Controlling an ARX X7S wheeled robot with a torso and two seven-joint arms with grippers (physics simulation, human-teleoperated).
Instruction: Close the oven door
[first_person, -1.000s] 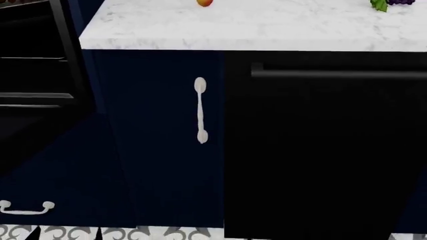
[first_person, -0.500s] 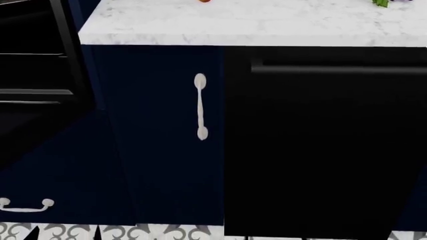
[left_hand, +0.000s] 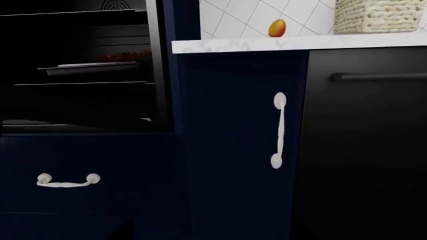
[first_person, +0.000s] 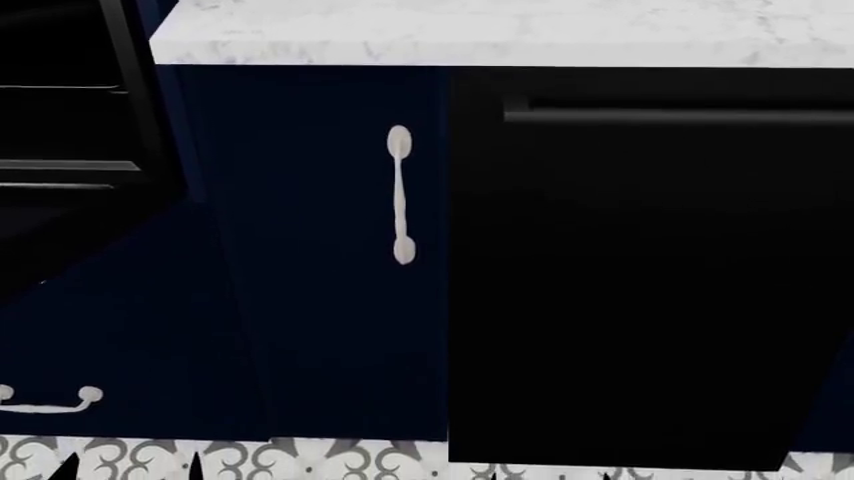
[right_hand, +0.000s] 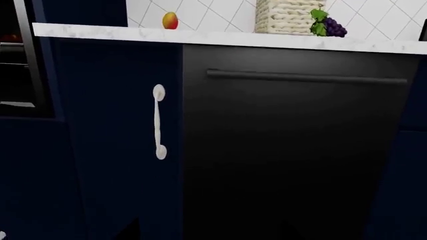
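The oven door (first_person: 60, 235) hangs open at the far left of the head view, past the left end of the marble tabletop (first_person: 507, 35). It folds down and out from the bottom of the racked oven cavity (left_hand: 80, 65), above the navy drawer (left_hand: 100, 160) with its white curved handle (left_hand: 68, 181). In the left wrist view the door shows nearly edge-on, as a thin dark strip under the racks (left_hand: 80, 127).

Both grippers' dark fingertips appear at the bottom edge of the views, so I can tell that they are spread.

The door looks like a stiff, fairly heavy hinged panel with a glossy and probably slippery face. It likely needs no pinch grasp. A lift from under its free front edge, followed by a push on the outer face until it meets the cavity frame, seems the safer way. Pushing near the hinge would give little leverage.

To the right of the oven stands a narrow navy cabinet (first_person: 334, 250) with a vertical white handle (first_person: 400, 195), then a black appliance front (first_person: 627, 280) with a bar handle (first_person: 667, 115). Both are flush and well apart from the door. The patterned floor (first_person: 334, 460) in front looks open. The robot faces the cabinet, not the oven, so it probably has to shift left first, keeping its arm clear of the tabletop's corner
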